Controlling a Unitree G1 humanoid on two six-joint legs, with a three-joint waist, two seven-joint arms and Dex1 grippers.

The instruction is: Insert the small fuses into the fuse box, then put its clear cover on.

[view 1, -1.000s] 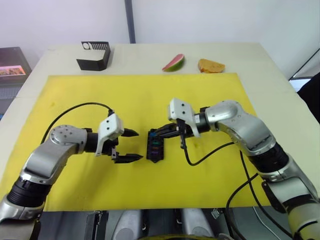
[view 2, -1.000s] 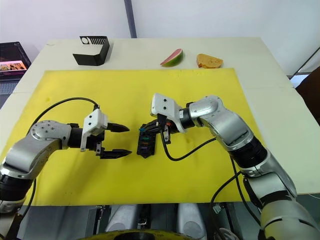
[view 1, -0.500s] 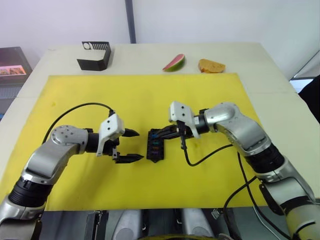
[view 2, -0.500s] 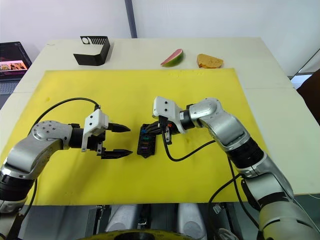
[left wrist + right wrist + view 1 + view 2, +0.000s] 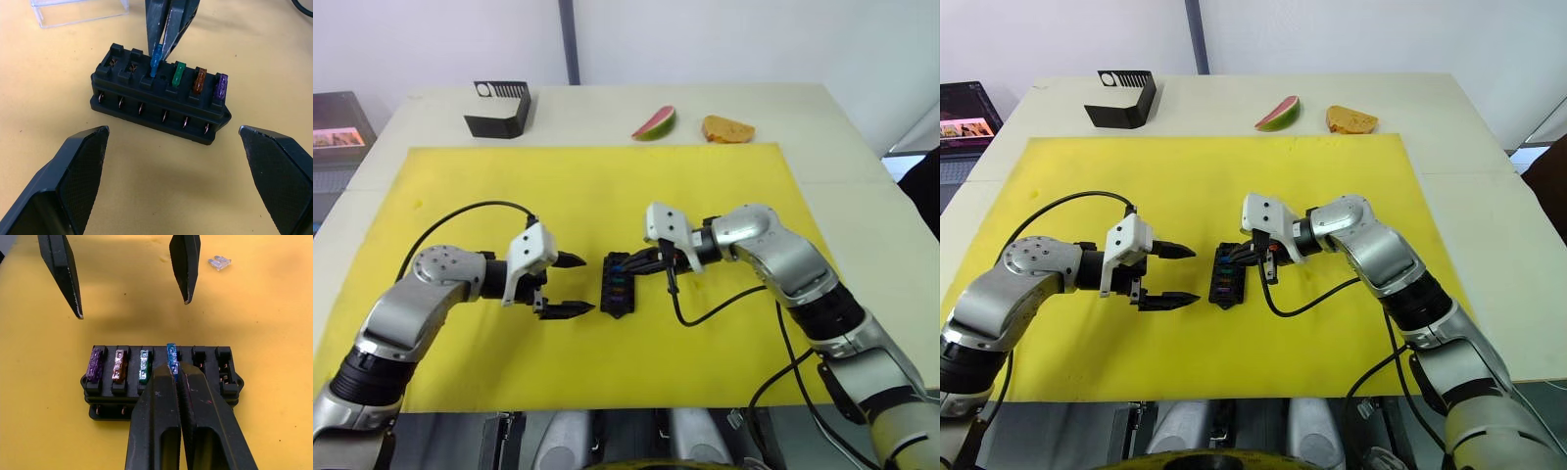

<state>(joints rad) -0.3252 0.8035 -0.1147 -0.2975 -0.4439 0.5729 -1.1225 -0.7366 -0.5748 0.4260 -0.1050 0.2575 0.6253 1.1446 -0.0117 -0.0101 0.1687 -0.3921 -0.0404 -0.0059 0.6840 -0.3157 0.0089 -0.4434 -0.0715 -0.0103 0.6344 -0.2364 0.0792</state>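
Black fingers of the right tool (image 5: 172,374) pinch a blue fuse (image 5: 156,59) upright in the fuse box (image 5: 159,95) on the yellow mat (image 5: 724,186), beside green, orange and purple fuses. The left tool (image 5: 570,285) gapes empty nearby.

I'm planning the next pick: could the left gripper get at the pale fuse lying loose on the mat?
Probably yes: the left gripper is open and holds nothing, and the pale fuse lies alone on bare yellow mat just beyond it, with nothing between them.
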